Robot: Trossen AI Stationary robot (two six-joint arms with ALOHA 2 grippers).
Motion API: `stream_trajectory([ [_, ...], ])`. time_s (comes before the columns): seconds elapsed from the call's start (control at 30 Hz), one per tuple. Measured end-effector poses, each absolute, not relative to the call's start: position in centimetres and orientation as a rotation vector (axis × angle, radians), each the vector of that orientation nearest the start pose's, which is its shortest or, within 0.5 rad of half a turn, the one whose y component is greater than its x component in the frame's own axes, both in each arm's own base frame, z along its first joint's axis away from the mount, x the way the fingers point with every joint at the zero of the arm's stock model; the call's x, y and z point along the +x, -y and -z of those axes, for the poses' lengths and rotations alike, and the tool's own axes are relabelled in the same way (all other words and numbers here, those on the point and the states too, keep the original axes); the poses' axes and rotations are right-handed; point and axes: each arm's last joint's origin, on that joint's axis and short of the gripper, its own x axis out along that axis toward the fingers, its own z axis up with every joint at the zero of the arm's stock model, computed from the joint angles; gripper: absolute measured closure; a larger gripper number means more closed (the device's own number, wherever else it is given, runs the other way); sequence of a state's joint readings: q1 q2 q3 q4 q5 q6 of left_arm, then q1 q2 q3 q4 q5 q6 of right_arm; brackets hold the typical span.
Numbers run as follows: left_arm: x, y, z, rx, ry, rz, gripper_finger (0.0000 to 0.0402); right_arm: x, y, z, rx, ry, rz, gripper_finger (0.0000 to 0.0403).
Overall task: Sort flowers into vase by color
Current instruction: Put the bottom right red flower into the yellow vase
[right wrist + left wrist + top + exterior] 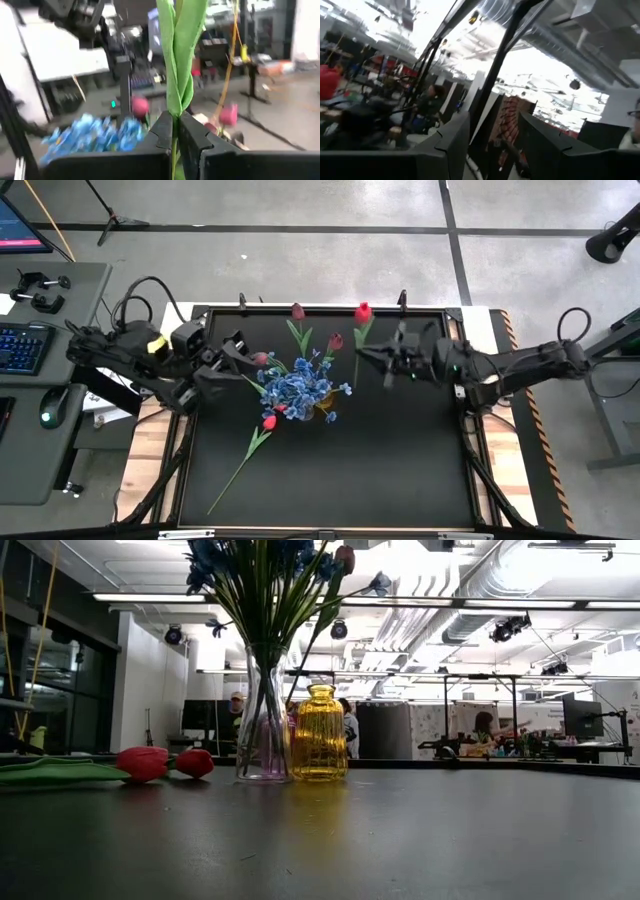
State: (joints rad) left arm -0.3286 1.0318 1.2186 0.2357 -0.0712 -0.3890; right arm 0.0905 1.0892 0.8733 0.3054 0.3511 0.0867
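Stem-first, a red tulip [269, 421] lies diagonally on the table [400, 470], below the left gripper [236, 348], whose fingers are spread. Rightward, the right gripper [362, 352] pinches another red tulip [363, 311], bloom pointing to the far edge.

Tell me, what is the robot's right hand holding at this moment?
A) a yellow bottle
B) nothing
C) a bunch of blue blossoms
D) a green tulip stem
D: in the right wrist view the right hand is shut on a green tulip stem, its leaves rising straight up from between the fingers.
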Motion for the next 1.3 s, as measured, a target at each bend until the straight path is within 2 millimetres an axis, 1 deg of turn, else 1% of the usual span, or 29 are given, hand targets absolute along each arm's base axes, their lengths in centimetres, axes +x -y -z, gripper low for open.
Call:
stream_trajectory([
  [0.03, 19.0, 6.3, -47.6, -0.461, 0.379, 0.337, 0.0245, 24.7, -0.4, -34.9, 0.105, 0.128, 0.237, 0.0403],
  [0.1, 18.6, 6.3, -48.0, -0.444, 0.418, 0.343, 0.0245, 25.0, 0.9, -33.6, 0.13, 0.201, 0.22, 0.0403],
  [0.17, 18.1, 6.4, -48.3, -0.425, 0.441, 0.349, 0.0245, 25.2, 1.9, -31.4, 0.157, 0.268, 0.213, 0.0403],
  [0.3, 17.6, 6.5, -48.4, -0.394, 0.452, 0.346, 0.0245, 24.8, 3.0, -27.3, 0.244, 0.41, 0.223, 0.0403],
  [0.37, 17.5, 6.5, -48.5, -0.39, 0.457, 0.32, 0.0245, 24.7, 3.3, -25.7, 0.28, 0.45, 0.222, 0.0403],
  [0.4, 17.5, 6.4, -48.5, -0.385, 0.46, 0.308, 0.0245, 24.8, 3.4, -25.2, 0.29, 0.467, 0.221, 0.0403],
  [0.47, 17.5, 6.3, -48.5, -0.379, 0.463, 0.281, 0.0245, 25.3, 3.5, -24.6, 0.295, 0.473, 0.221, 0.0403],
  [0.63, 17.6, 6.1, -48.4, -0.39, 0.466, 0.207, 0.0245, 27.6, 3.7, -23.6, 0.279, 0.414, 0.216, 0.0403],
  [0.77, 17.6, 5.8, -48.5, -0.398, 0.469, 0.185, 0.0245, 28.6, 3.9, -22.8, 0.267, 0.349, 0.226, 0.0403],
  [0.87, 17.4, 5.7, -48.5, -0.397, 0.47, 0.189, 0.0245, 29.0, 3.9, -22.8, 0.248, 0.308, 0.23, 0.0403],
  [0.97, 17.5, 5.8, -48.3, -0.389, 0.442, 0.191, 0.0245, 29.4, 3.9, -22.3, 0.219, 0.234, 0.221, 0.0403],
  [1.13, 17.6, 5.8, -48.1, -0.384, 0.424, 0.188, 0.0245, 29.6, 3.6, -22.2, 0.214, 0.189, 0.127, 0.0402],
  [1.23, 17.5, 5.8, -48.1, -0.37, 0.425, 0.171, 0.0245, 29.7, 3.4, -22.2, 0.247, 0.189, 0.105, 0.039],
  [1.3, 17.2, 5.5, -48.2, -0.36, 0.426, 0.124, 0.0245, 29.7, 3.2, -22.2, 0.246, 0.169, 0.101, 0.037],
])
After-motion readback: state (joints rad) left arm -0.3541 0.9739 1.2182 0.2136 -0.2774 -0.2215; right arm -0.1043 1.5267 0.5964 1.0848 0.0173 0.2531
